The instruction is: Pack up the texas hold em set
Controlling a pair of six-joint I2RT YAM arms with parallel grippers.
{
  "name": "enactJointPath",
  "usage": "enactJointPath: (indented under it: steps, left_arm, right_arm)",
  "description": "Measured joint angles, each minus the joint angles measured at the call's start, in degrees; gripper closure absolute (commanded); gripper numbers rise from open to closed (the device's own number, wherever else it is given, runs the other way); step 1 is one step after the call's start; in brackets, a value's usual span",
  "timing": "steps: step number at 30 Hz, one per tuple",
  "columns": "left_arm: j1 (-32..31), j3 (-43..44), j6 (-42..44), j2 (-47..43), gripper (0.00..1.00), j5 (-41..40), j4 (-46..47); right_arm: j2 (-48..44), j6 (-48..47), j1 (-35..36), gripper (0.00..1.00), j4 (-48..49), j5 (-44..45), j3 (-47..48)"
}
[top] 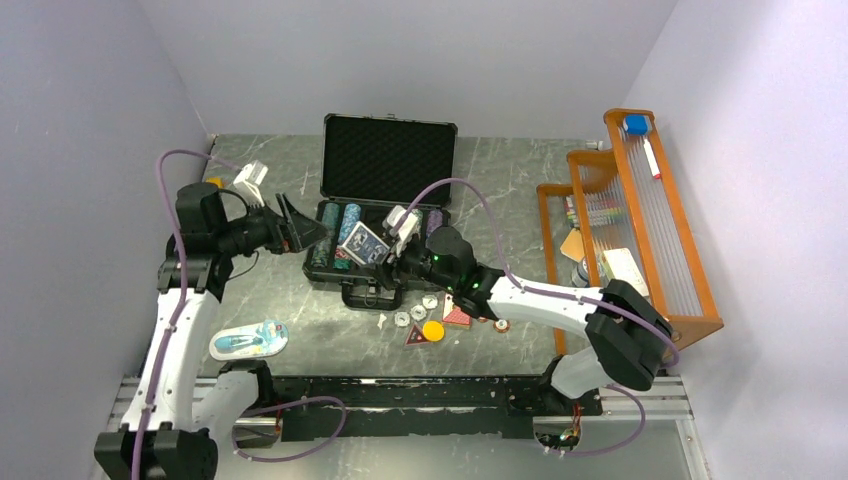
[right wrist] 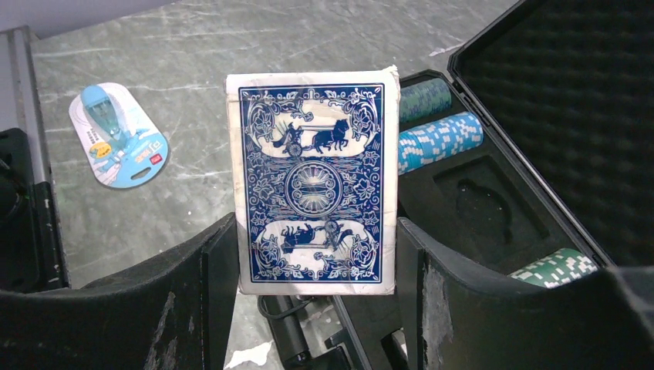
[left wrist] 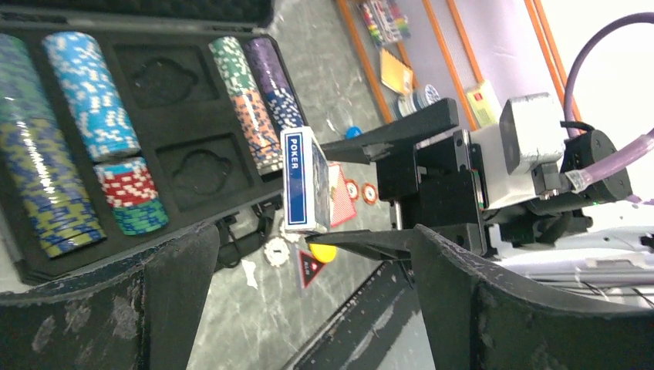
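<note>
Right pincer [right wrist: 315, 235] clamps the blue card deck [right wrist: 312, 166] by its edges (light, stiff box, probably slick); left pincer [top: 299, 232] stands apart.

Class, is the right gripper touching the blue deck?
Touching. The right wrist view shows the right gripper clamping the blue deck between its fingers.

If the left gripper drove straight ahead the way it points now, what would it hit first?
Probably the blue card deck held by the right gripper over the case. Height is unclear; the left gripper might clip the chips first.
</note>
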Motion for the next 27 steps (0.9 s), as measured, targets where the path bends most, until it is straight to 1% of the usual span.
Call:
enactJointPath:
  steps: [3,8,11,14,17,19,22,24,26,27]
  left_arm:
    - [-1.51,-0.13,-0.28,2.89,0.08,1.79,0.15]
    - [-6.38,-0.13,-2.23,8.28,0.14,2.73,0.28]
    - [-7.93,-0.13,-3.56,9.99,0.25,2.62,0.31]
    - [-8.39,-0.68,-5.4,10.58,0.43,2.62,1.44]
    - [-8.72,-1.86,-7.04,11.76,0.53,2.62,2.78]
    - [-8.76,-2.47,-7.87,12.79,0.56,2.62,3.15]
    - [-9.16,-3.32,-8.59,13.57,0.56,2.6,3.5]
    - [-9.7,-3.45,-8.74,13.66,0.61,2.56,3.5]
    - [-9.94,-3.58,-8.79,13.68,0.71,2.36,3.56]
    - [-9.97,-3.69,-8.85,13.7,0.8,2.21,3.63]
  right_arm:
    - [0.33,1.29,-1.09,0.47,1.03,-1.84,0.0]
    - [0.94,2.51,-2.27,0.47,2.05,-4.96,0.0]
    - [1.05,2.67,-2.58,0.47,2.1,-6.62,0.13]
    - [1.49,2.71,-2.71,0.47,2.16,-7.8,0.22]
    - [2.1,2.67,-2.78,0.47,2.1,-8.79,0.22]
    - [2.51,2.6,-2.82,0.47,1.97,-9.25,0.33]
    - [2.91,2.56,-2.86,0.47,1.49,-9.97,0.72]
    - [2.91,2.56,-2.86,0.48,1.2,-10.47,0.92]
    - [2.91,2.56,-2.93,0.47,1.05,-10.97,1.09]
    - [2.91,2.56,-2.97,0.46,1.03,-11.26,1.18]
